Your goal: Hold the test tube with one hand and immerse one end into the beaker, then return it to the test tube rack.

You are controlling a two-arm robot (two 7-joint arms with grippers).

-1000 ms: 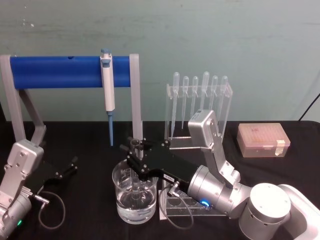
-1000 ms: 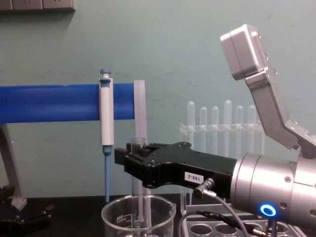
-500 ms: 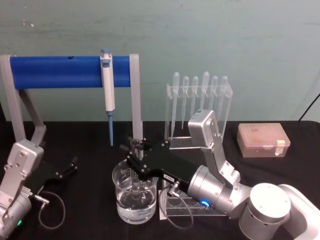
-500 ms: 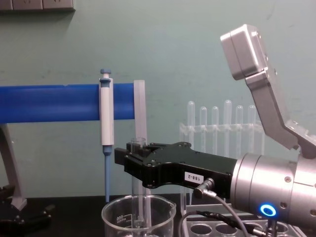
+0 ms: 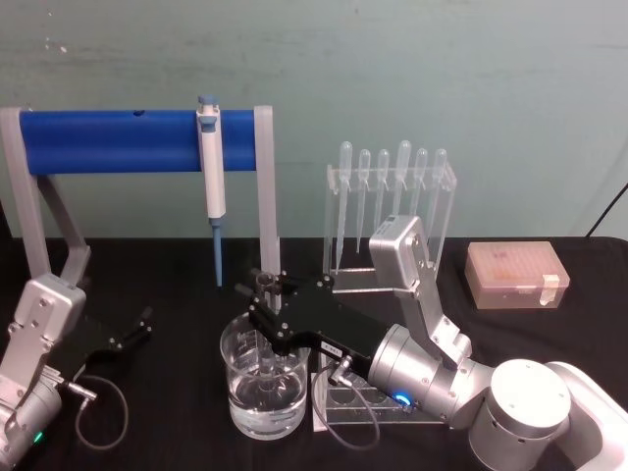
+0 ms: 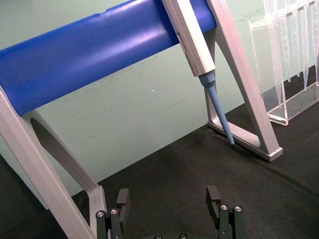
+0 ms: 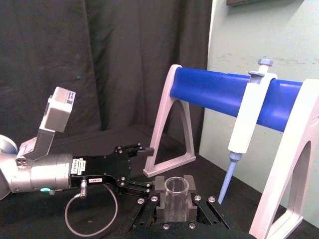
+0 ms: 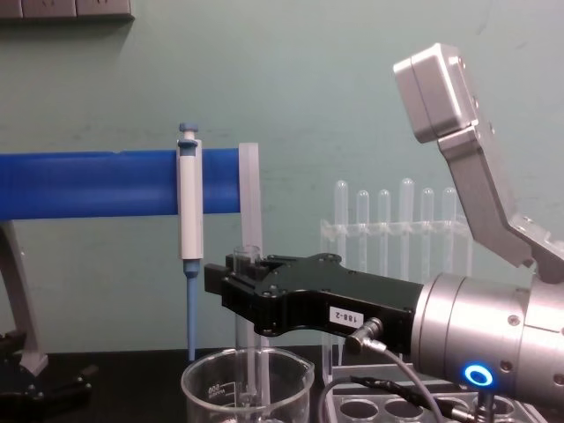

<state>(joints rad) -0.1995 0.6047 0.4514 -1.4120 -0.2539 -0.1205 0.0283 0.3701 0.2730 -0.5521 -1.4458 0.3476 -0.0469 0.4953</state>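
1. One end of the clear glass test tube (image 8: 248, 256) hangs inside the wide clear glass beaker (image 5: 235, 397), pinched upright near its rim by my black right gripper (image 5: 265, 297).
2. Nothing has shifted this last second, so I judge the dip done and the clear plastic rack (image 5: 343, 404) next.
3. My left gripper (image 5: 132, 329) rests spread at the table's left.

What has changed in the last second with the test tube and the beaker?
Nothing visibly moved. The right gripper stays with its jaws shut on the test tube, upright, lower end inside the beaker. The left gripper stays parked on the left, jaws open.
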